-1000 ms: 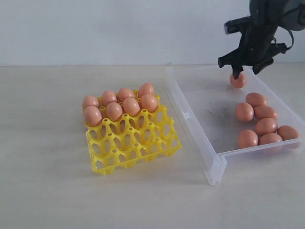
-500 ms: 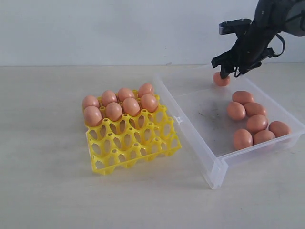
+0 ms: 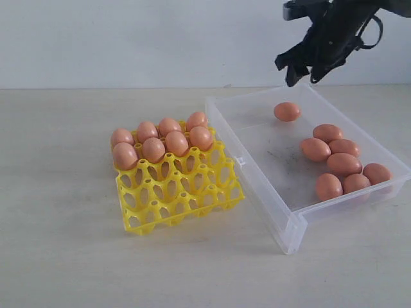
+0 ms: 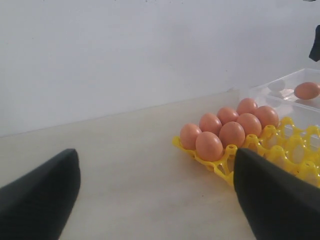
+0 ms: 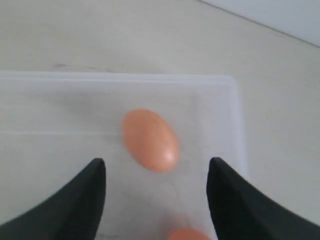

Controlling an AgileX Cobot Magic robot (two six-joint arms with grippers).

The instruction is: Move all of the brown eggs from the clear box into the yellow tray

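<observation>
The yellow tray (image 3: 186, 192) sits left of centre with several brown eggs (image 3: 154, 149) in its far two rows. The clear box (image 3: 257, 189) lies to its right. One brown egg (image 3: 287, 111) rests alone near the box's far corner, and several more (image 3: 340, 163) cluster at its right end. My right gripper (image 3: 303, 78) hangs open above that lone egg (image 5: 150, 140), which lies below and between the fingers, untouched. My left gripper (image 4: 157, 195) is open and empty over bare table, beside the tray (image 4: 295, 145). It does not show in the exterior view.
A pale wall stands behind the light wooden table (image 3: 64, 244). The box's near corner (image 3: 289, 240) points toward the table's front. In the right wrist view another egg (image 5: 187, 234) peeks in at the frame's edge.
The right gripper moved left and then rose, leaving the lone egg in the box. The clear box slid and turned leftward toward the tray, and its eggs shifted with it.
</observation>
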